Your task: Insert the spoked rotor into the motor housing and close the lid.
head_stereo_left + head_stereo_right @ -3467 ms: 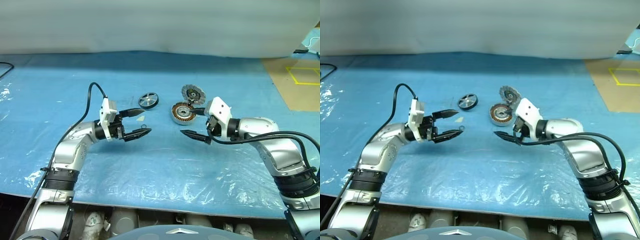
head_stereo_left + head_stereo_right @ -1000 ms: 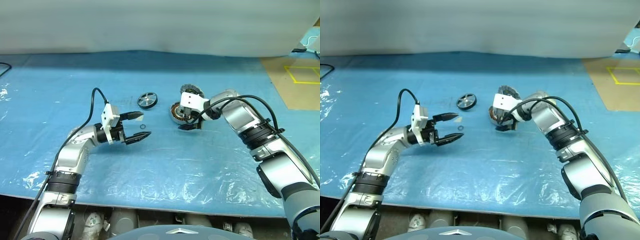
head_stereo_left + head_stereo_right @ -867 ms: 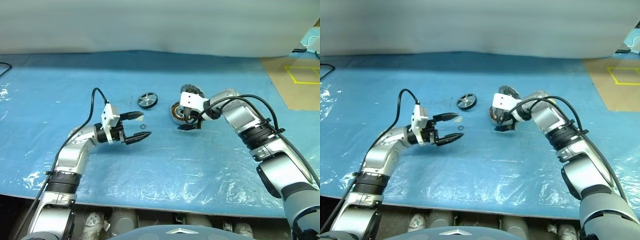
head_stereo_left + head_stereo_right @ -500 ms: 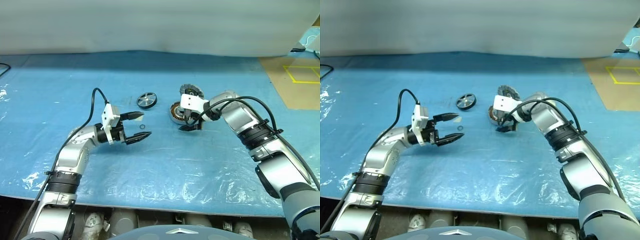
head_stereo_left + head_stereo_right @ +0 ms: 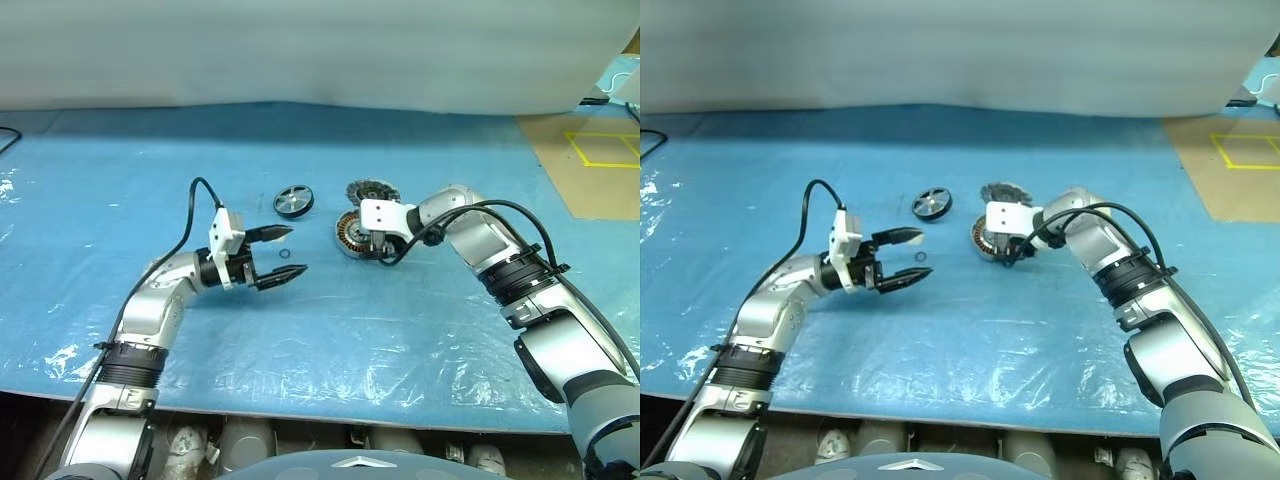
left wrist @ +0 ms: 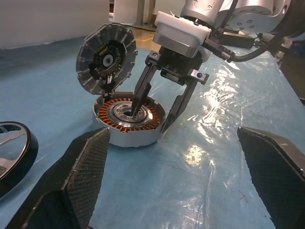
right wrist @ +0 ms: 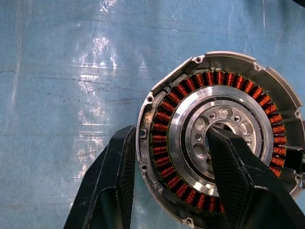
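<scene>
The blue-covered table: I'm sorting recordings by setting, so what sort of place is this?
Probably a robotics lab or workshop bench. A blue sheet under clear plastic covers the table, an opened motor housing with copper windings and a spoked rotor lie on it as test parts, and yellow tape marks a brown patch at the far right.

The motor housing sits on the worktop, its lid standing open behind it. The spoked rotor lies to its left, apart. Right tool straddles the housing's wall, one finger in the centre hub. Left tool is left of the housing, nearer than the rotor.
</scene>
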`<state>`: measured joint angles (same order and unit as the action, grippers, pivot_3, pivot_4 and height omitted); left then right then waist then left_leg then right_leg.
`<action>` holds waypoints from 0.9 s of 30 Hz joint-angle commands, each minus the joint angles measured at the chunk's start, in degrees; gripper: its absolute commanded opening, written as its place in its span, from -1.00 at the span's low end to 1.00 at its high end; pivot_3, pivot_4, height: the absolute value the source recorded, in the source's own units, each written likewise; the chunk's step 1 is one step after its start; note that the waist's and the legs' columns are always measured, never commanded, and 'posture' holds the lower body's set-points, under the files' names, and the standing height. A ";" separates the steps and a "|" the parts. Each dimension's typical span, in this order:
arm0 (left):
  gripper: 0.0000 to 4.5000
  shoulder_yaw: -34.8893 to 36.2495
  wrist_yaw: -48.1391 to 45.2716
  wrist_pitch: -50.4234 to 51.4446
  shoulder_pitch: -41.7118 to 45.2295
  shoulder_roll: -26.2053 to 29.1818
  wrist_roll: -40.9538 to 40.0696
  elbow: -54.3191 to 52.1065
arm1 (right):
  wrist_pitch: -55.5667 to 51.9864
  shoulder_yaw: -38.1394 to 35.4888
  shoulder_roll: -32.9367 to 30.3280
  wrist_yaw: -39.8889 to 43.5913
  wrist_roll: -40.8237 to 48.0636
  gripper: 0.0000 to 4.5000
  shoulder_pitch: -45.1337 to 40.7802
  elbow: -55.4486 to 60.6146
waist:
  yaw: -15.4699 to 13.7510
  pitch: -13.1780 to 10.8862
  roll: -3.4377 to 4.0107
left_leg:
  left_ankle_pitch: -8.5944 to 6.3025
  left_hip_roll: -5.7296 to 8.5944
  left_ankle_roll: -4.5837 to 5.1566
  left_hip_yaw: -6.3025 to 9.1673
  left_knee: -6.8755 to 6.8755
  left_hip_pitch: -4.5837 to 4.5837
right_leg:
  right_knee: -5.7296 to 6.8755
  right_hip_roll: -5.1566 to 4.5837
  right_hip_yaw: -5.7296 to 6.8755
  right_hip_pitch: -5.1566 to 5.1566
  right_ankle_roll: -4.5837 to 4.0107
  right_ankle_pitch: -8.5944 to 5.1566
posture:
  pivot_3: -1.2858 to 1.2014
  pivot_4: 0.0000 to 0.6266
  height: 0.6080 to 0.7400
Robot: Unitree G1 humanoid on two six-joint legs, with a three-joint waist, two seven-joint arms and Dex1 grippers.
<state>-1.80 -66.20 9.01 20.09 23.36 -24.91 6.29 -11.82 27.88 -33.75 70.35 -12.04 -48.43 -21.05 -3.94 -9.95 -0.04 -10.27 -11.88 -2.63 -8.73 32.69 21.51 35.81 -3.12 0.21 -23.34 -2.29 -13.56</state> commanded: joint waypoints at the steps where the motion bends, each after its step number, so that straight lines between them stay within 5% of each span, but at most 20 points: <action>1: 1.00 0.64 -0.21 -0.68 0.24 0.49 -0.76 -1.84 | 4.03 1.26 -1.58 4.66 0.84 -0.14 2.35 5.31 | -0.05 0.00 0.00 | 0.00 0.00 0.00 0.00 -0.02 0.01 | -0.01 0.00 0.00 0.00 0.00 0.00 | 0.03 -0.52 1.00; 17: 1.00 0.42 -0.56 0.66 -0.70 1.95 -1.36 -3.33 | 4.06 -0.31 -0.28 8.52 2.13 -0.14 3.85 10.38 | 0.01 0.00 0.00 | -0.02 -0.01 0.07 0.00 -0.03 0.03 | -0.02 0.00 0.00 -0.04 -0.02 -0.01 | 0.03 -0.52 1.00; 22: 1.00 0.44 -0.86 0.35 -0.34 1.88 -1.22 -2.56 | 0.62 -2.29 -1.07 11.20 6.11 0.52 5.07 15.16 | -0.02 0.00 0.00 | -0.02 0.00 0.08 0.00 -0.05 0.07 | -0.05 0.00 0.01 -0.06 -0.02 -0.01 | 0.03 -0.52 1.00; 27: 1.00 0.31 -1.27 0.28 0.03 1.91 -1.04 -2.13 | -6.96 -6.29 -2.72 13.83 13.17 0.52 4.73 22.86 | -0.03 -0.01 0.01 | -0.03 -0.01 0.10 0.00 -0.05 0.06 | -0.03 0.01 0.01 -0.07 -0.02 -0.01 | 0.03 -0.52 1.00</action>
<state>-1.83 -67.01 9.82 19.51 24.76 -25.42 5.28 -16.48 24.73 -35.21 82.94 -2.24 -43.15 -2.68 -3.97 -9.95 -0.03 -10.31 -11.89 -2.53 -8.72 32.64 21.56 35.78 -3.12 0.22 -23.41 -2.31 -13.57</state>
